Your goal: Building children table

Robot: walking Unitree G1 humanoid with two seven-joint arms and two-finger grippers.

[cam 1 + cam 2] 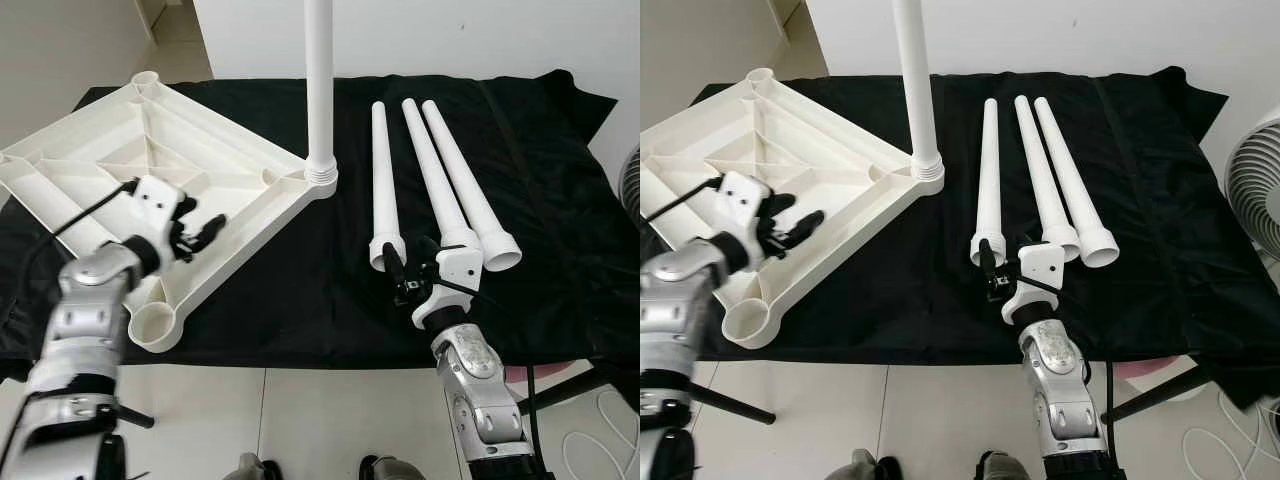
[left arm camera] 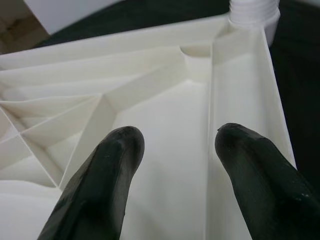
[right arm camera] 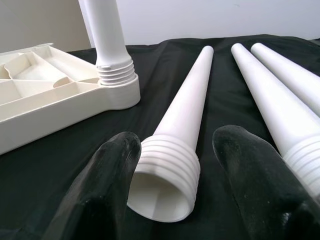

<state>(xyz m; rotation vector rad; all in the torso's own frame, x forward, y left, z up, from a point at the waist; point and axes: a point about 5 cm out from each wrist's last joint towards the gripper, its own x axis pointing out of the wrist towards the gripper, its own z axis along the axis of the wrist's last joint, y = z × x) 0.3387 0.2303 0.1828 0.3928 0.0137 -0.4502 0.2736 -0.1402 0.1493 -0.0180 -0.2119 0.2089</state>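
Note:
The white tabletop (image 1: 120, 160) lies upside down on the left of the black cloth, ribs facing up. One white leg (image 1: 319, 90) stands upright, screwed into its right corner. Three loose legs lie side by side to the right: the left leg (image 1: 383, 170), the middle one (image 1: 432, 165) and the right one (image 1: 470, 190). My left gripper (image 1: 205, 232) is open over the tabletop's ribbed underside (image 2: 165, 100), close to its front rim. My right gripper (image 3: 172, 145) is open, its fingers straddling the threaded end of the left loose leg (image 3: 170, 170).
An open corner socket (image 1: 153, 325) sits at the tabletop's near corner and another (image 1: 146, 78) at the far corner. The black cloth (image 1: 560, 200) covers the low table, its front edge right by my arms. A fan (image 1: 1258, 180) stands at the right.

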